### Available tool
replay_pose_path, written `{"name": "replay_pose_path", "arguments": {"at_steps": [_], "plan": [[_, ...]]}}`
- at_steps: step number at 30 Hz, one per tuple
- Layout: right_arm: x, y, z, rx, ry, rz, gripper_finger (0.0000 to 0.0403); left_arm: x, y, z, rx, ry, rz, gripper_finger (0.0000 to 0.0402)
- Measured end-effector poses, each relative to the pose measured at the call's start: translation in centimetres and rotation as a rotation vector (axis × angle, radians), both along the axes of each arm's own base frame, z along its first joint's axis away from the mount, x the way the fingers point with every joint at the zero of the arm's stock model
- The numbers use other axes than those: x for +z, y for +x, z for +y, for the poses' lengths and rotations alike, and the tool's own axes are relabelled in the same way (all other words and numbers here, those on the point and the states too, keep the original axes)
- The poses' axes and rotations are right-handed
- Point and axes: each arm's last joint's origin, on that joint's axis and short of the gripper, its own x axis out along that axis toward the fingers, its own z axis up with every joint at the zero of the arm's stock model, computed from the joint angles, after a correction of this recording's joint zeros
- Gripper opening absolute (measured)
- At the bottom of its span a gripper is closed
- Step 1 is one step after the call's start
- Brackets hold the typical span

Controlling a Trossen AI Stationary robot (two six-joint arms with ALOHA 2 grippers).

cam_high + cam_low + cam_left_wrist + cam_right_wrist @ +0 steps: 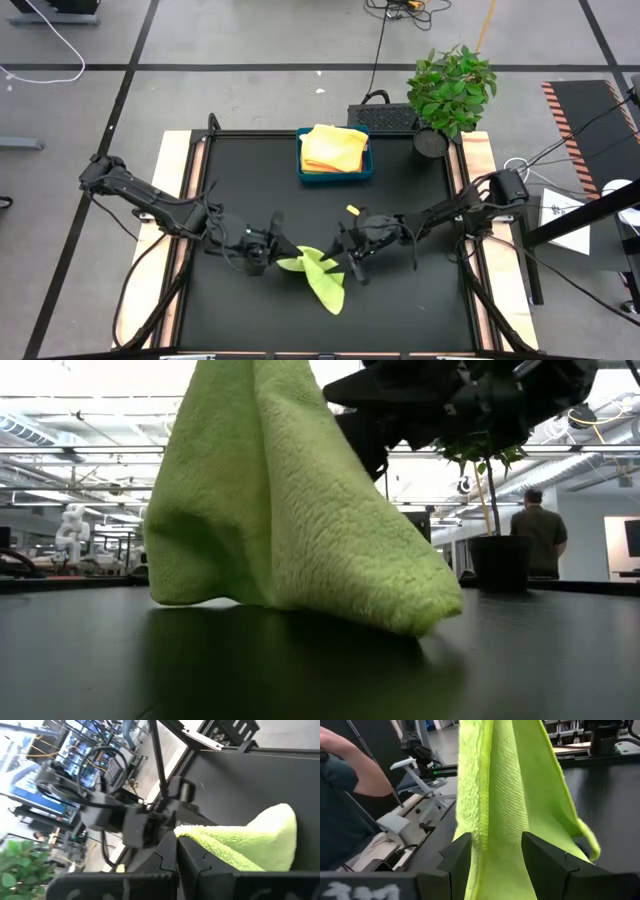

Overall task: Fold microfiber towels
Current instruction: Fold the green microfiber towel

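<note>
A lime green towel (pixel 322 278) is held up by my left gripper near the middle of the black table. Its lower part rests on the table (pixel 420 615). My left gripper (pixel 272 245) is shut on the towel's left end, and the towel shows beside its fingers in the left wrist view (pixel 240 845). My right gripper (pixel 350 250) is open at the towel's right side, and the cloth fills its gap (pixel 496 857). Folded yellow and orange-yellow towels (pixel 333 148) lie in the blue tray (pixel 335 179) at the far middle. My left gripper pinches an edge of the lime green towel (pixel 187 832) between its two shut fingers, coming level from the table's left. The cloth runs away from the fingertips and sags toward the table. My right gripper has a part of the towel (pixel 495 835) hanging loose between its two open fingers (pixel 457 857). It comes from the table's right. The towel is raised there and drapes down, with its lower end on the table.
A potted plant (pixel 450 90) stands at the far right corner, with a dark keyboard-like box (pixel 385 117) beside the tray. A small yellow bit (pixel 352 209) lies on the table. A person's arm (pixel 350 765) shows beyond the table, and another person (pixel 540 535) stands in the room.
</note>
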Motion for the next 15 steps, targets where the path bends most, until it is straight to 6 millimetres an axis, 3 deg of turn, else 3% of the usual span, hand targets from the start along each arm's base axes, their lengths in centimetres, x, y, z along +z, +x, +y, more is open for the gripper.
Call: {"name": "replay_pose_path", "arguments": {"at_steps": [7,12,15], "plan": [[-1.0,0.4,0.1,0.019,0.011,0.037,0.0167,0.4,0.0,-0.3,-0.007,0.041,-0.053,0.0003],[-0.6,0.2,0.2,0.084,0.025,0.048,0.0162,1.3,0.2,0.2,0.139,0.121,-0.153,0.0002],[0.1,-0.1,0.0,0.093,0.003,0.042,0.0132,1.6,0.4,0.7,0.217,0.175,-0.184,0.0005]]}}
